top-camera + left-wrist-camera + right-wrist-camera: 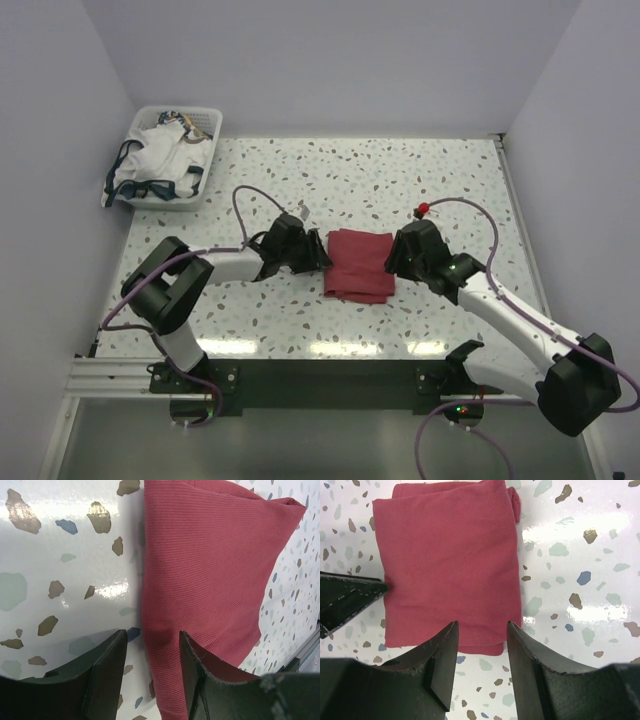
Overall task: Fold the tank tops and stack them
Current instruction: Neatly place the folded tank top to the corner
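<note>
The dark red tank top (360,265) lies folded into a small rectangle on the speckled table (420,180), between both grippers. My left gripper (318,252) is at its left edge, jaws open, and the cloth's edge (200,570) lies flat on the table under the gap (152,645). My right gripper (396,258) is at the right edge, also open and just off the cloth's near hem (482,630). The folded red top (450,565) shows in the right wrist view. The white tank top with navy trim (155,165) sits crumpled in the basket.
A white plastic basket (208,122) stands at the table's far left corner. White walls close in the left, back and right sides. A metal rail (110,375) runs along the near edge by the arm bases. The left gripper's finger (350,600) shows in the right wrist view.
</note>
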